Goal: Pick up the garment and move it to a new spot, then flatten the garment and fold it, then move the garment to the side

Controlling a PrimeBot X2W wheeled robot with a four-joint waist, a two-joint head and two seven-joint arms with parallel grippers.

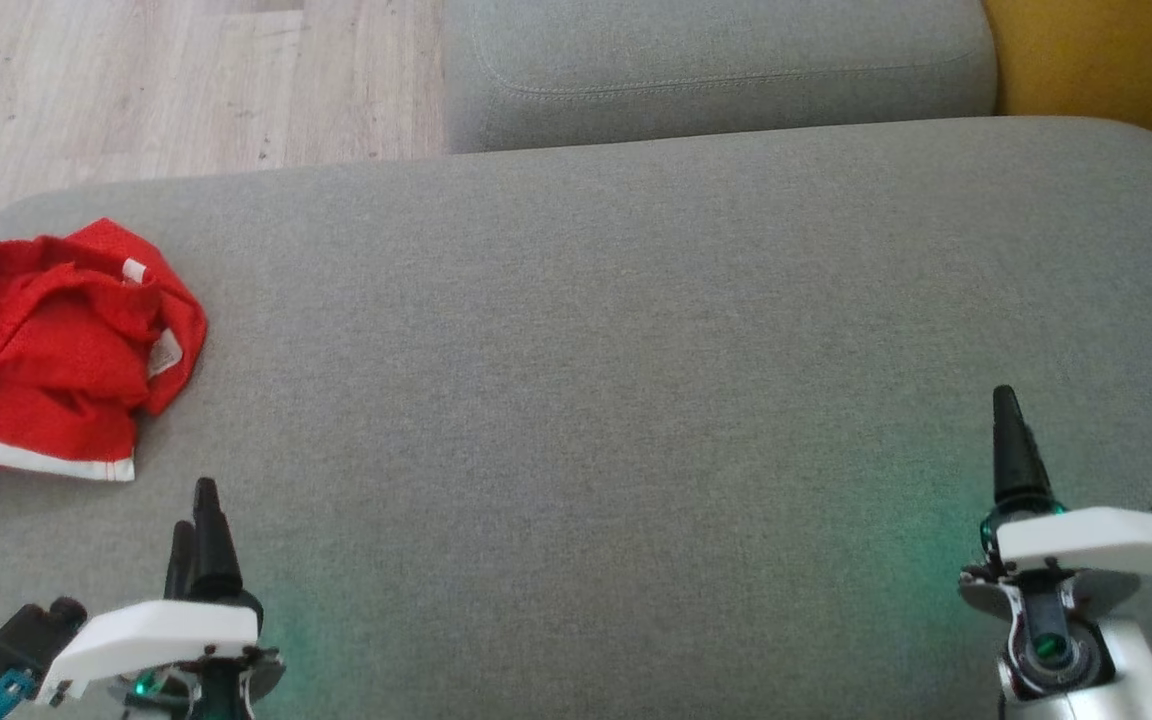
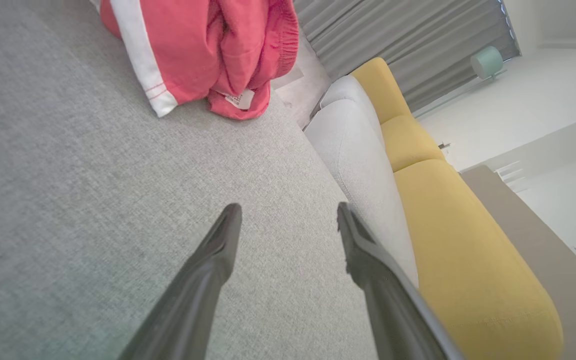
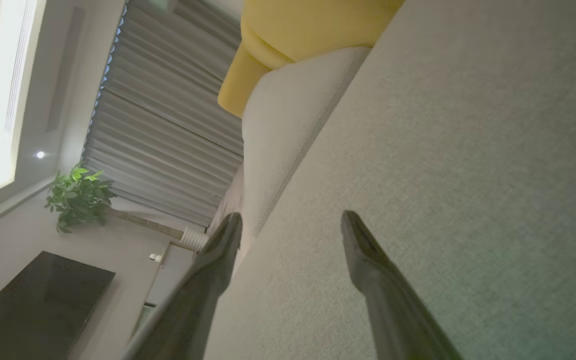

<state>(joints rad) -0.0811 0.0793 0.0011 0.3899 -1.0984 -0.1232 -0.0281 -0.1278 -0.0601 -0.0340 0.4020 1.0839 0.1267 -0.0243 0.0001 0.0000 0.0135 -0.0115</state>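
A crumpled red garment (image 1: 51, 345) with white trim lies bunched at the left end of the grey cushion (image 1: 636, 350). My left gripper (image 1: 194, 535) hovers just in front of it, a little to its right, fingers open and empty. In the left wrist view the garment (image 2: 203, 55) lies beyond the spread fingers of the left gripper (image 2: 288, 220), with bare fabric between them. My right gripper (image 1: 1008, 440) hangs over the cushion's right part, far from the garment; in its wrist view the right gripper (image 3: 290, 225) stands open with nothing in it.
A second grey cushion (image 1: 716, 70) sits behind the first, with a yellow seat (image 1: 1106, 60) at the far right. Wooden floor (image 1: 166, 80) shows beyond the cushion's far-left edge. Curtains (image 3: 163, 115), a plant (image 3: 78, 200) and a dark screen (image 3: 33, 305) stand in the room.
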